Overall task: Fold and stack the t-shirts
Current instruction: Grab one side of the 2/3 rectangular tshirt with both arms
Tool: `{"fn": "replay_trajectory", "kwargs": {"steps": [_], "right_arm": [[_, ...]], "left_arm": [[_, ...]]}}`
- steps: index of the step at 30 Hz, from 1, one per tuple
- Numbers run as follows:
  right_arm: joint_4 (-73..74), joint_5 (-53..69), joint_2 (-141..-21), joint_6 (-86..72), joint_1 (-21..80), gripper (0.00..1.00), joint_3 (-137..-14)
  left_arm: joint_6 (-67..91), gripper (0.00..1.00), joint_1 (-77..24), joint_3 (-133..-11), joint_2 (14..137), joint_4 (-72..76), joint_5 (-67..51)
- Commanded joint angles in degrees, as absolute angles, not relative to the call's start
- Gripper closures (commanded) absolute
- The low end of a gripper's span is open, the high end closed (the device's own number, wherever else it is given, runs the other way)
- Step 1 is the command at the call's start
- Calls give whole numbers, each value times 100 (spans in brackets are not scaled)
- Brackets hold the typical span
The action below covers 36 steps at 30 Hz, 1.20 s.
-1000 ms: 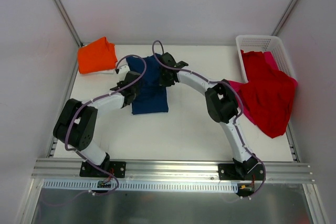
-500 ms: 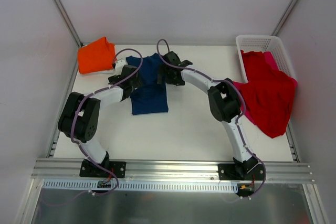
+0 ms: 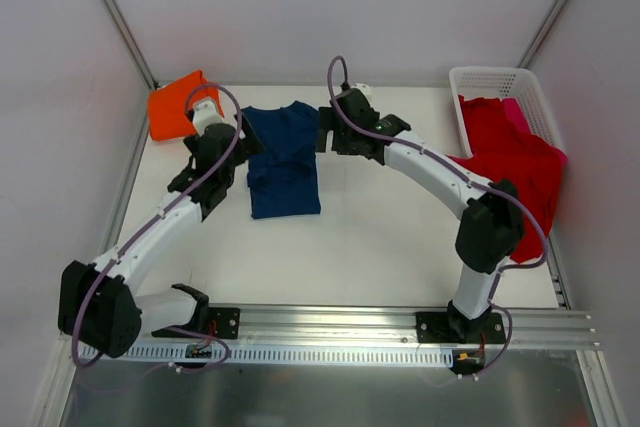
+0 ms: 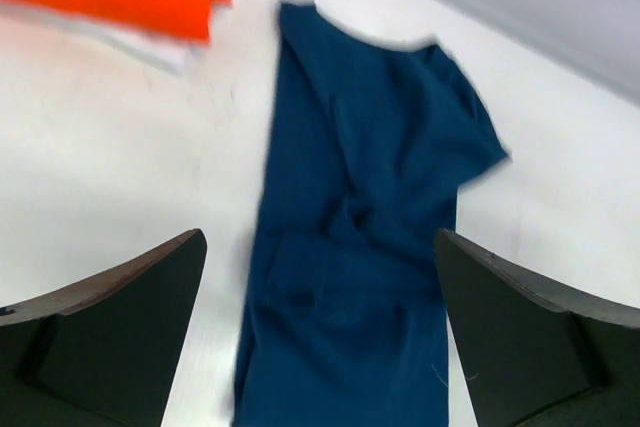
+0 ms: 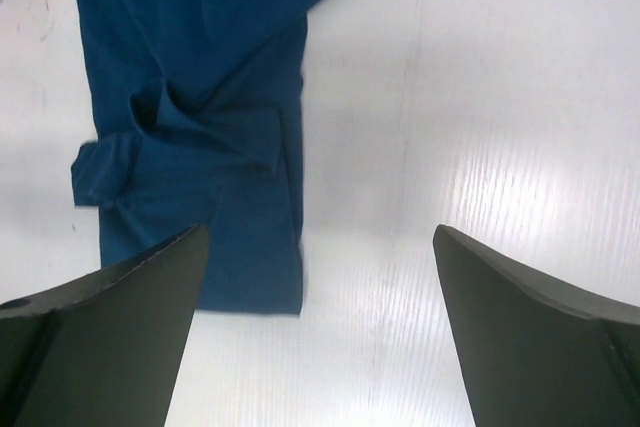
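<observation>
Navy t-shirt [image 3: 284,162] lies between left pincer [image 4: 320,242] and right pincer [image 5: 320,237], both spread and empty.

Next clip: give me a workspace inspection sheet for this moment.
Surface: white table, smooth.
Job's things: navy t-shirt partly folded, rumpled; orange t-shirt folded, far left corner; red t-shirt spilling over the basket rim.
Clutter: white lattice basket, far right.
Grippers: left gripper and right gripper open, holding nothing, over the navy t-shirt.
Cables: purple cables loop along both arms.
Surroundings: pale walls; aluminium rail at near edge.
</observation>
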<state>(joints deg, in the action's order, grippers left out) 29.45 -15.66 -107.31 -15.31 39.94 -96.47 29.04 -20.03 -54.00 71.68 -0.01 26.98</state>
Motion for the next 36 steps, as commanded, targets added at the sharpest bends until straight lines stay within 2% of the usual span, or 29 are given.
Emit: {"fn": "replay_trajectory", "kwargs": {"steps": [1, 7, 10, 14, 18, 26, 36], "right_arm": [[2865, -1723, -10214, -1915, 4183, 1, -8827], [2148, -1389, -9678, -2390, 4351, 1, -7578], [1443, -968, -9457, -2592, 4351, 0, -6805], [100, 163, -9325, -3004, 4114, 1, -5829], [-982, 571, -9343, -3216, 3920, 0, -5134], [-1239, 720, -9737, -3348, 3850, 1, -5229], [-1529, 782, -10599, -4069, 3928, 1, -5756]], "left_arm": [[3346, 1, -2548, -4328, 6699, -483, 2945], [4244, 1, -2558, -2928, 5960, -397, 1935], [4412, 1, -2523, -2383, 5687, 182, 1451], [4526, 1, -2172, -1662, 5476, 1263, 573], [4413, 1, -2074, -1293, 5475, 1897, 229], [4658, 1, -1582, -835, 5940, 3014, -456], [4834, 1, -1538, -861, 6477, 3331, -378]]}}
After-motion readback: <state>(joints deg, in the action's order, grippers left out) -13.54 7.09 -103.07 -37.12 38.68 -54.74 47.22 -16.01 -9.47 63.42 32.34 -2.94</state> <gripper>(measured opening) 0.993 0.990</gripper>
